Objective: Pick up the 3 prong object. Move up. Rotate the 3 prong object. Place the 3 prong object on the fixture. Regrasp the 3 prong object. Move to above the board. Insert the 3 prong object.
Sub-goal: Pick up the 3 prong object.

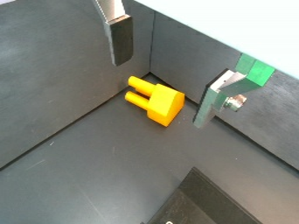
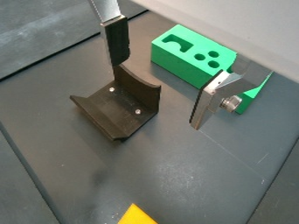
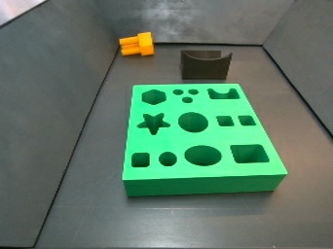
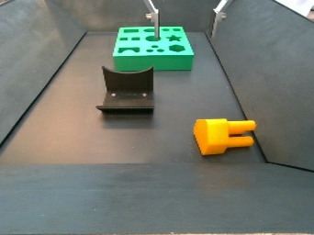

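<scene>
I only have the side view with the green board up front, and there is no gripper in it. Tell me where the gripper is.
Observer: The gripper hangs high. In the other side view only its fingers show, at the picture's top edge near the board.
Operator: Report its jaws.
Observer: Open, with nothing between the fingers in both wrist views.
Operator: Give me the 3 prong object's pose.
Observer: The 3 prong object lies on its side on the floor, with its prongs level and pointing at the nearby wall. The gripper is not touching it.
</scene>
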Controlling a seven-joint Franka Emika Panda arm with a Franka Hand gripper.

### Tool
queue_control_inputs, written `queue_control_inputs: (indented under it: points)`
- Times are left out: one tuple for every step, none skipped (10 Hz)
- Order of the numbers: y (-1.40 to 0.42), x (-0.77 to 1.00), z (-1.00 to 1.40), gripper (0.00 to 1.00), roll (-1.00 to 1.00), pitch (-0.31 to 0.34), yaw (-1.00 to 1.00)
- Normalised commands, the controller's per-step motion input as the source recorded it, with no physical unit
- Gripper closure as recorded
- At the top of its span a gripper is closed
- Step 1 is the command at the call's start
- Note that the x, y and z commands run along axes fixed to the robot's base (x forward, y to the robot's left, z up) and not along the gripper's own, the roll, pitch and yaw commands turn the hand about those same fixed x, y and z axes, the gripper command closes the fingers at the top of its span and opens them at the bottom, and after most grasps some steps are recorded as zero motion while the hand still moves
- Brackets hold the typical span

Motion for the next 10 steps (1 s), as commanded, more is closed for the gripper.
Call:
queue_control_inputs:
  points:
    - [0.0, 0.0, 0.0, 0.0, 0.0, 0.0, 0.0]
    - [0.08, -0.1, 0.0, 0.0, 0.0, -0.02, -0.07]
    - [0.2, 0.15, -0.29, 0.0, 0.08, 0.036, -0.23]
    - [0.12, -0.09, -0.16, 0.0, 0.01, 0.0, -0.89]
    - [0.06, -0.14, -0.13, 0.0, 0.04, -0.003, -0.93]
    - [0.19, -0.19, -0.13, 0.0, 0.03, -0.006, -0.8]
    - [0.31, -0.24, -0.15, 0.0, 0.0, -0.001, -0.67]
    - [0.31, -0.24, -0.19, 0.0, 0.0, 0.0, -0.68]
    - [0.26, -0.22, -0.23, 0.0, 0.0, 0.0, -0.74]
    - [0.27, -0.23, -0.25, 0.0, 0.0, 0.0, -0.73]
